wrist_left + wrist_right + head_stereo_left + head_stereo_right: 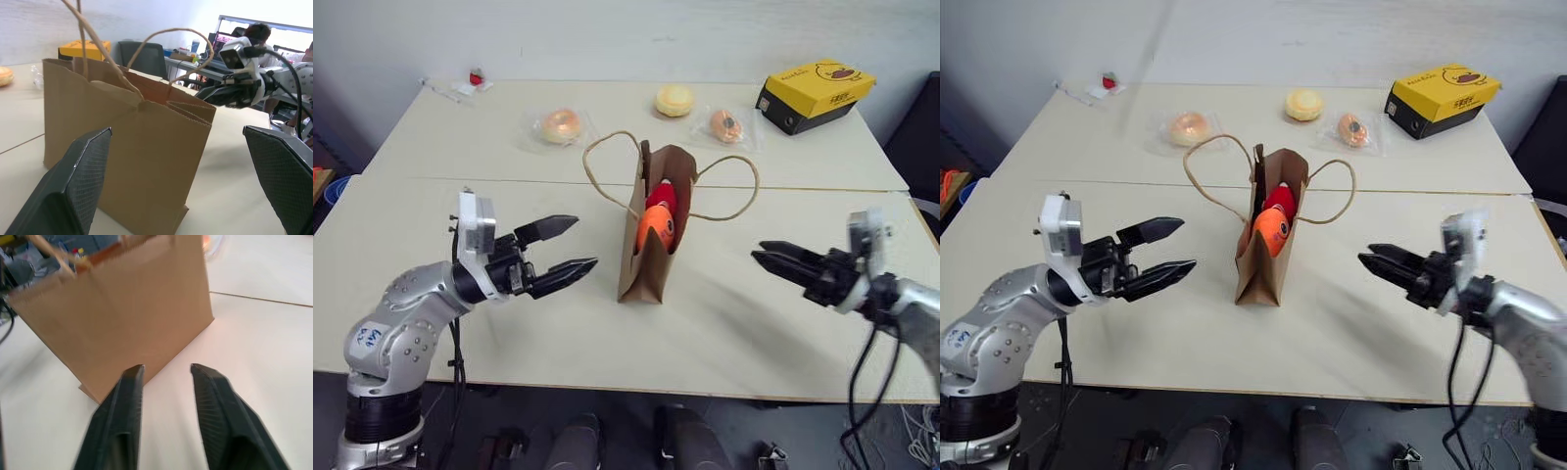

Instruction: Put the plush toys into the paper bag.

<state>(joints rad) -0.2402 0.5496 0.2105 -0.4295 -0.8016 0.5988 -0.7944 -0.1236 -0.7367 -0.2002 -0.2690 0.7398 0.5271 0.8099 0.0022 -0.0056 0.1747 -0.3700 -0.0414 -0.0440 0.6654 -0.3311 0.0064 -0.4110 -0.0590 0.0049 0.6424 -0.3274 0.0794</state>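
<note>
Plush toys (658,220) inside paper bag (641,264); no readable writing.

Two pale tables pushed together, a bag and snacks on top

The cream table top (509,323) shows a seam running across its middle; the brown paper bag (651,250) stands upright on the near half just past that seam, well apart from the rest. On the far half lie a wrapped bun (560,125), an unwrapped yellow bun (674,99), another wrapped pastry (726,124), and a yellow-and-black box (815,93) at the far right corner. A small red item (476,77) sits at the far left corner
</note>
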